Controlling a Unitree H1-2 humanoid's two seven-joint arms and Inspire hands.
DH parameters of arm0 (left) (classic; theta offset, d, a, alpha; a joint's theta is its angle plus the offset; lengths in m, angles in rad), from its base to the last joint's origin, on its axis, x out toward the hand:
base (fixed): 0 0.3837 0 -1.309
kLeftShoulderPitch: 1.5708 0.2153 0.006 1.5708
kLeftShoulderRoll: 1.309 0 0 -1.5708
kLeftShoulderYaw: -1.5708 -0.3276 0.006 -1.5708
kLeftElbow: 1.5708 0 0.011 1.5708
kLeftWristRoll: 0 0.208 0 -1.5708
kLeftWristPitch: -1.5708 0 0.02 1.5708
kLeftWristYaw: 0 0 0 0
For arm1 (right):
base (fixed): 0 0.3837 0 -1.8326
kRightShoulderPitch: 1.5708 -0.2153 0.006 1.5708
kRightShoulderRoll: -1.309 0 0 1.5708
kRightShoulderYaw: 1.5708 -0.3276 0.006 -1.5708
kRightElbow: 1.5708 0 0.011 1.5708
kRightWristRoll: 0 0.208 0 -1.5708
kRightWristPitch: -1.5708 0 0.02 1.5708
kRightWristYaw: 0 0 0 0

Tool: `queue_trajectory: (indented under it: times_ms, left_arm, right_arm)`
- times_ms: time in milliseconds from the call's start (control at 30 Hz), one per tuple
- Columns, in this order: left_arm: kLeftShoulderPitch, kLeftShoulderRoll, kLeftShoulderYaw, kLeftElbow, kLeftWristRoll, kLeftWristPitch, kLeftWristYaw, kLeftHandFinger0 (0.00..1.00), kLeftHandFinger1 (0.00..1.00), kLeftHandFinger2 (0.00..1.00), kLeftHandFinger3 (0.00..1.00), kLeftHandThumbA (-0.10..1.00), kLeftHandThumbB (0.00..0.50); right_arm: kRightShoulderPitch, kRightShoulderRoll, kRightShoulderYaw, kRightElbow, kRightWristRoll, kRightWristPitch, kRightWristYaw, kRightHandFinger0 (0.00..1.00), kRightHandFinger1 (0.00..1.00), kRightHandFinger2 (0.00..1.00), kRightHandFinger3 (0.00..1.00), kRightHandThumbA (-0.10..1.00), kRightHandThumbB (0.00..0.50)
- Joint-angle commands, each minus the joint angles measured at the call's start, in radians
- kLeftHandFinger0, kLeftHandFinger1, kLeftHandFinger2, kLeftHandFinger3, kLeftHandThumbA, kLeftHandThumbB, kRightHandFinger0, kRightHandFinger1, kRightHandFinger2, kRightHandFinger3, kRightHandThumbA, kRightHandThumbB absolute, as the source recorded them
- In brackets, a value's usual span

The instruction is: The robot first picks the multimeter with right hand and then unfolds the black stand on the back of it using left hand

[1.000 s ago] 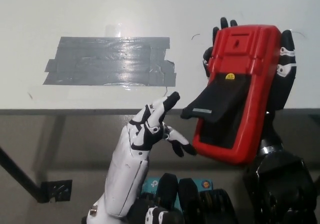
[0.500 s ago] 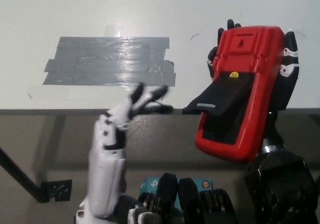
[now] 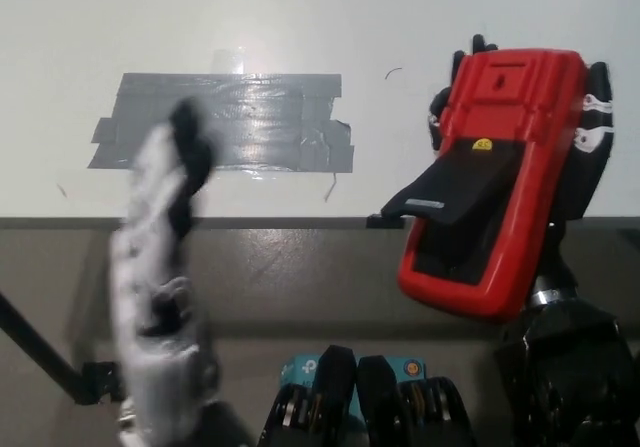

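Note:
The red multimeter (image 3: 520, 117) is held back-side up, above the table's front edge at the right. My black right hand (image 3: 592, 162) is shut on it from behind, and its fingers wrap both sides of the case. The black stand (image 3: 440, 202) sticks out from the back of the meter toward the left, hinged open. My white left hand (image 3: 160, 267) is a motion-blurred shape at the lower left, well apart from the meter. It overlaps the table edge and the grey tape.
A white table (image 3: 300, 27) fills the upper picture, and its front edge runs across at mid height. A patch of grey tape strips (image 3: 250, 117) lies on it at the left. Below the edge are grey floor and a dark table leg (image 3: 40, 352).
My left hand has swung away from the stand, leftward across the picture, and is now blurred. The multimeter has drifted slightly right, and the stand stays unfolded.

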Motion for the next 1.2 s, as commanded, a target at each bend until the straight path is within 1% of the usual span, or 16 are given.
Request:
queue_trajectory:
  times_ms: [0,67,133,200,267,300,433,467,567,633,867,967,1000,1067,1100,1167]
  left_arm:
    - [0.055,0.012,-0.010,0.014,0.094,0.031,-0.134,1.00,1.00,1.00,1.00,1.00,0.383]
    - [0.077,0.022,-0.023,0.028,0.078,0.043,-0.181,1.00,1.00,1.00,1.00,1.00,0.398]
    - [0.082,0.017,-0.032,0.041,0.077,0.038,-0.192,1.00,1.00,1.00,1.00,1.00,0.398]
    - [0.082,0.013,-0.033,0.054,0.078,0.036,-0.203,1.00,1.00,1.00,1.00,1.00,0.392]
    - [0.078,0.003,-0.034,0.066,0.080,0.032,-0.201,1.00,1.00,1.00,1.00,1.00,0.415]
    - [0.077,0.000,-0.036,0.078,0.076,0.028,-0.199,1.00,0.97,1.00,1.00,1.00,0.413]
    - [0.074,-0.003,-0.038,0.088,0.043,0.039,-0.230,1.00,0.98,0.97,1.00,1.00,0.427]
    - [0.076,-0.004,-0.038,0.090,0.036,0.041,-0.234,1.00,0.98,0.96,1.00,1.00,0.423]
    - [0.080,-0.011,-0.034,0.098,0.038,0.029,-0.226,1.00,0.94,0.95,1.00,1.00,0.420]
    - [0.080,-0.015,-0.031,0.104,0.043,0.017,-0.218,1.00,0.92,0.94,1.00,1.00,0.422]
    - [0.088,-0.032,-0.018,0.115,0.112,-0.028,-0.165,1.00,0.83,0.91,1.00,1.00,0.410]
    - [0.088,-0.033,-0.020,0.117,0.146,-0.038,-0.134,1.00,0.79,0.87,1.00,1.00,0.426]
    - [0.090,-0.031,-0.025,0.120,0.159,-0.039,-0.118,1.00,0.75,0.83,1.00,1.00,0.427]
    - [0.088,-0.016,-0.044,0.127,0.166,-0.039,-0.082,1.00,0.73,0.80,1.00,1.00,0.423]
    - [0.087,-0.016,-0.049,0.128,0.158,-0.039,-0.076,1.00,0.70,0.76,1.00,1.00,0.427]
    - [0.081,-0.015,-0.047,0.123,0.146,-0.039,-0.075,1.00,0.58,0.63,1.00,1.00,0.390]
  right_arm:
    - [-0.064,0.060,0.005,-0.039,-0.013,-0.029,0.006,0.00,0.44,0.86,1.00,-0.10,0.053]
    - [-0.067,0.062,0.005,-0.044,-0.023,-0.033,-0.012,0.00,0.45,0.87,1.00,-0.10,0.060]
    - [-0.066,0.062,0.011,-0.051,-0.048,-0.033,-0.027,0.00,0.45,0.88,1.00,-0.10,0.069]
    - [-0.064,0.046,0.022,-0.050,-0.042,-0.018,-0.015,0.00,0.41,0.84,1.00,-0.10,0.059]
    - [-0.064,0.041,0.026,-0.046,-0.052,-0.016,-0.008,0.00,0.36,0.83,1.00,-0.10,0.057]
    - [-0.062,0.041,0.027,-0.039,-0.066,-0.020,0.011,0.00,0.35,0.83,1.00,-0.10,0.048]
    - [-0.067,0.055,0.020,-0.035,-0.062,-0.031,-0.002,0.00,0.37,0.85,1.00,-0.10,0.058]
    - [-0.067,0.057,0.020,-0.037,-0.057,-0.033,-0.002,0.00,0.38,0.86,1.00,-0.10,0.051]
    - [-0.067,0.058,0.022,-0.035,-0.056,-0.032,0.004,0.00,0.40,0.85,1.00,-0.10,0.051]
    - [-0.070,0.066,0.019,-0.043,-0.053,-0.035,-0.037,0.00,0.43,0.86,1.00,-0.10,0.084]
    - [-0.076,0.071,0.017,-0.048,-0.066,-0.044,-0.037,0.00,0.42,0.87,1.00,-0.10,0.062]
    - [-0.082,0.067,0.014,-0.044,-0.053,-0.044,-0.029,0.00,0.43,0.84,1.00,-0.10,0.060]
    - [-0.085,0.066,0.013,-0.043,-0.054,-0.045,-0.028,0.00,0.43,0.83,1.00,-0.10,0.063]
    - [-0.089,0.062,0.012,-0.045,-0.035,-0.040,-0.030,0.00,0.43,0.82,1.00,-0.10,0.057]
    - [-0.091,0.059,0.010,-0.047,-0.020,-0.038,-0.038,0.00,0.43,0.81,1.00,-0.10,0.058]
    - [-0.100,0.063,0.003,-0.037,0.014,-0.042,-0.032,0.00,0.44,0.82,1.00,-0.10,0.054]
